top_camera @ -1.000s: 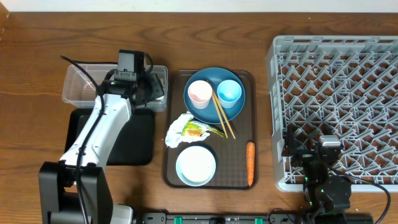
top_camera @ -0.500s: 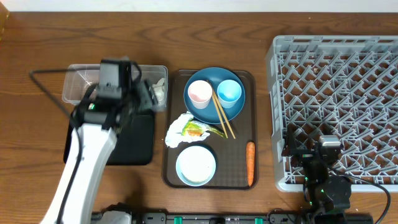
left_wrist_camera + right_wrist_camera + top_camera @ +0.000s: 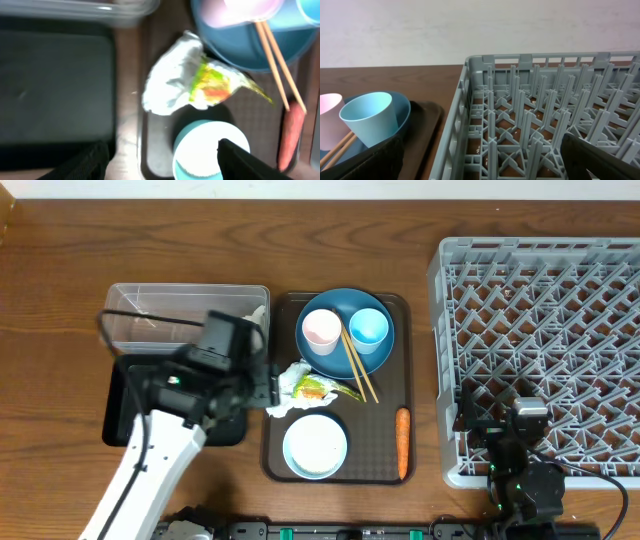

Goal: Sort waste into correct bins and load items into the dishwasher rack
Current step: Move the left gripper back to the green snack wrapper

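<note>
Nearest to me, low in the overhead frame, the right gripper [image 3: 485, 161] sits at the lower left corner of the dishwasher rack [image 3: 540, 320]. Its jaws are spread wide with nothing between them. At the lower centre, the light blue bowl [image 3: 315, 445] and the carrot [image 3: 402, 443] still lie on the brown serving tray [image 3: 270, 460], the carrot along the tray's right edge.

A little further up, mid-frame, the left gripper [image 3: 262, 388] hangs over the tray's left rim. It is open and empty, just beside the crumpled napkin [image 3: 298, 385] with its green and orange scraps. My guess is that napkin is the next thing to go. Left of it, the black tray [image 3: 118, 405] is half hidden under the arm, and I can't see anything in it.

Beyond, the chopsticks [image 3: 355, 365] lean across a dark blue plate [image 3: 345, 360] that holds the pink cup [image 3: 321, 330] and the light blue cup [image 3: 369, 327].

At the upper left, the clear tub [image 3: 160, 320] has something white at its right end, perhaps a napkin. I can't make out any rice grains.

The rack, filling the right side up to the top, looks bare. So at most one piece of waste is sorted, and the carrot, napkin, bowl, cups and chopsticks all remain.
</note>
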{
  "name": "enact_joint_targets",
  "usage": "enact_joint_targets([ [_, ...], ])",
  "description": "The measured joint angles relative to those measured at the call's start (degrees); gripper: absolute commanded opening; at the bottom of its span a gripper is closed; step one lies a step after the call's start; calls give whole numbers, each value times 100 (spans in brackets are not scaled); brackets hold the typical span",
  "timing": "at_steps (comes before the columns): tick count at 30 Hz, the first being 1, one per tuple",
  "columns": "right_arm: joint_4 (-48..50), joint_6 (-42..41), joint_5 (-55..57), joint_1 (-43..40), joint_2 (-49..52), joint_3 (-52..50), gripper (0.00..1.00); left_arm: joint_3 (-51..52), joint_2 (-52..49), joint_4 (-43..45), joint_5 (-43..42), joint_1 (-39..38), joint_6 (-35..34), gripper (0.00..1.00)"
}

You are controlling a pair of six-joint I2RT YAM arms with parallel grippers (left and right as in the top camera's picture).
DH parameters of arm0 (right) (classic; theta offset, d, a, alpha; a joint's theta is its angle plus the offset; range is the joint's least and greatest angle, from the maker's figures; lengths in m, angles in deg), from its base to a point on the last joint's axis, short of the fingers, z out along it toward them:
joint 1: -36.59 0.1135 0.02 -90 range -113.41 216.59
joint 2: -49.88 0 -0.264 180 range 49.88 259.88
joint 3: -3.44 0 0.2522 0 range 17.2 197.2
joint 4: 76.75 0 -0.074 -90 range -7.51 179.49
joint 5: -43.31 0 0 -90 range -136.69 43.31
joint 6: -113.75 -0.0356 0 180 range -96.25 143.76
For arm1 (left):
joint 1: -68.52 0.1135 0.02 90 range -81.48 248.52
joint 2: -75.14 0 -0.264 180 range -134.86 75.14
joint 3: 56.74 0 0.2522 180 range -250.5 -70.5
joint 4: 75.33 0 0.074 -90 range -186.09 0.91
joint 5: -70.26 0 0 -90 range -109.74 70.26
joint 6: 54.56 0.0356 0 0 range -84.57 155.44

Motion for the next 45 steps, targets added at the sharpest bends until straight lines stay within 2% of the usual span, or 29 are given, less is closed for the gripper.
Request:
enact_joint_targets([
  [11, 2, 0, 0, 0, 0, 0, 99, 501, -603, 1198, 111, -907, 435, 75],
  [22, 2, 0, 0, 0, 0, 0, 99, 549, -1784, 1860, 166, -1165, 581, 75],
  [24, 0, 0, 0, 0, 0, 0, 99, 549, -1976, 1915, 205, -1165, 586, 67],
  [26, 0, 0, 0, 0, 0, 0, 99, 551, -2096, 1932, 238, -1165, 577, 48],
  [27, 0, 0, 0, 0, 0, 0, 99, 551, -2142, 1937, 267, -1165, 592, 42],
  [31, 0, 0, 0, 0, 0, 0, 99, 557, -2173, 1971, 291, -1165, 664, 29],
  [36, 0, 0, 0, 0, 0, 0, 99, 557, -2173, 2026, 304, -1165, 678, 6],
  [45, 0, 0, 0, 0, 0, 0, 99, 557, -2157, 2024, 304, -1165, 686, 6],
])
